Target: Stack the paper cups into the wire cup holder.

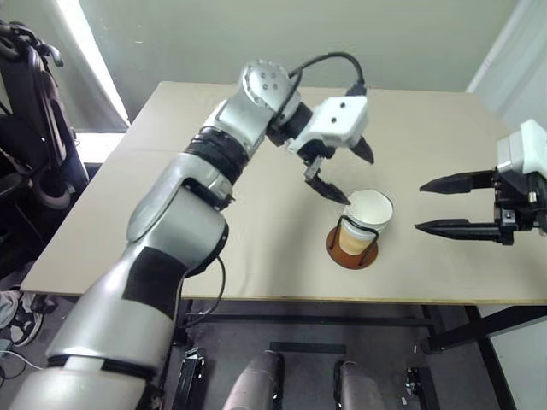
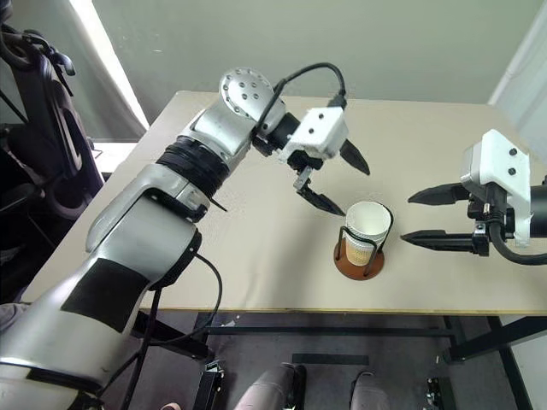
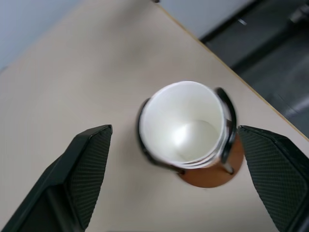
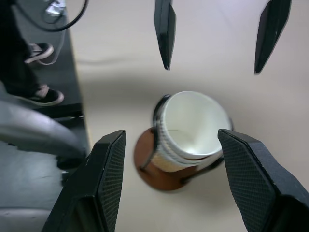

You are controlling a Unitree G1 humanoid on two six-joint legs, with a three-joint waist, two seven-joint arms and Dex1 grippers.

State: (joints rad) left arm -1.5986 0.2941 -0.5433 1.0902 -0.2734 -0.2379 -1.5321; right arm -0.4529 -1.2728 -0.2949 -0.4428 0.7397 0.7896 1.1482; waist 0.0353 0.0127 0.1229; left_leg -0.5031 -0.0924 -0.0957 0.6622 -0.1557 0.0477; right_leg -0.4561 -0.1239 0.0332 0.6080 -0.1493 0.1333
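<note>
Over on the left, beyond the table's edge, dark equipment stands against the wall, with a band of bright light running down beside it. Now the beige table itself, and reaching across it from the left comes the left gripper, hanging just above and behind the cups. Its 2 black fingers are spread wide apart, holding nothing; 1 fingertip sits close to the cup rim but I can't say it touches.

Centre stage, near the front edge of the table: the wire cup holder, reddish-brown disc flat on the surface, thin black wires rising around the load. The paper cups are nested inside it, white rim uppermost and open, tan side showing through the wires. The left wrist view shows the stack looking straight down, stacked rims just visible at the lip, leaning a touch against 1 wire. How many cups are in there, I can't tell for sure.

Off to the right, the right gripper hovers level, well apart from the holder, pointing toward it. Its 2 fingers are parted, empty, the cups framed between them in the right wrist view.
</note>
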